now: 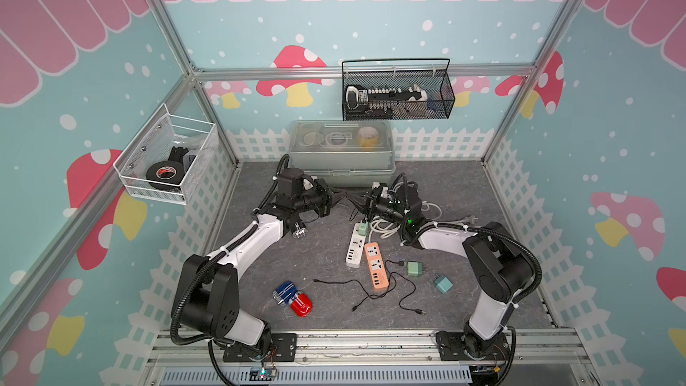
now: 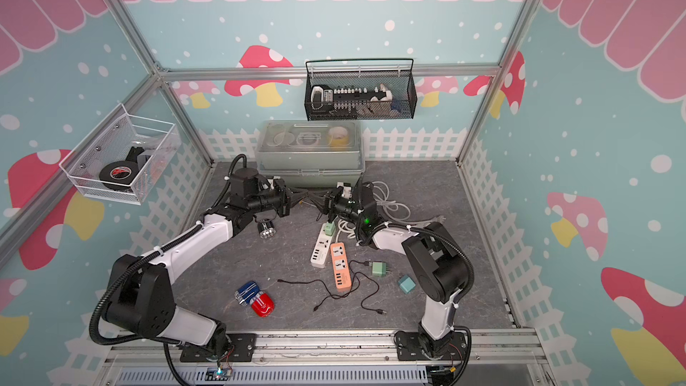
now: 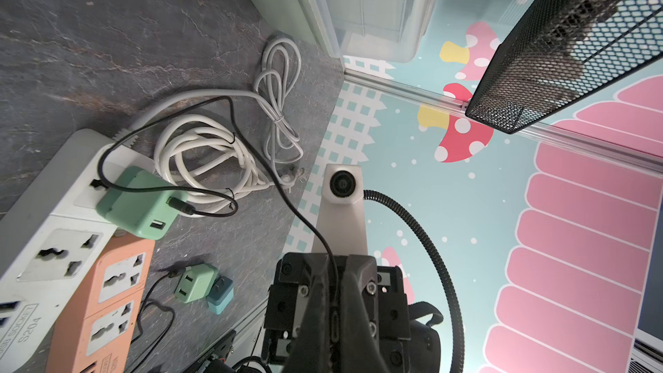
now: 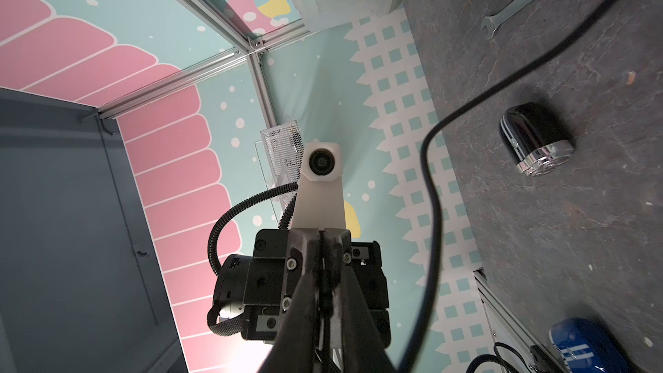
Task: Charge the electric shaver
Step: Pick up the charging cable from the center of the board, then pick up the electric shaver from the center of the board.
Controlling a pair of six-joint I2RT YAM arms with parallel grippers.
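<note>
While the squat black electric shaver with the chrome head [image 4: 531, 138] lies loose on the grey stone-look tabletop [image 1: 267, 265], just beside the left forearm, nothing is plugged into it yet.

Supply side looks done. The mint-green USB wall adapter [image 3: 140, 202] sits in the white power strip [image 3: 53, 231], with the thin black charging cable [image 3: 287, 202] plugged into its port. The cable rises off the tabletop to mid-air in front of the grey lidded plastic box [image 1: 341, 168], where both claws meet tip to tip.

Left claw [image 3: 333, 263]: pressed together, pinching the cable. Right claw [image 4: 324, 238]: fingers also closed down, apparently on the same cable near its free end. The plug itself is too hidden to confirm.

My read: regrasp or handover step, roughly halfway. Left to do: carry the plug to the shaver, find its port, seat it.
</note>
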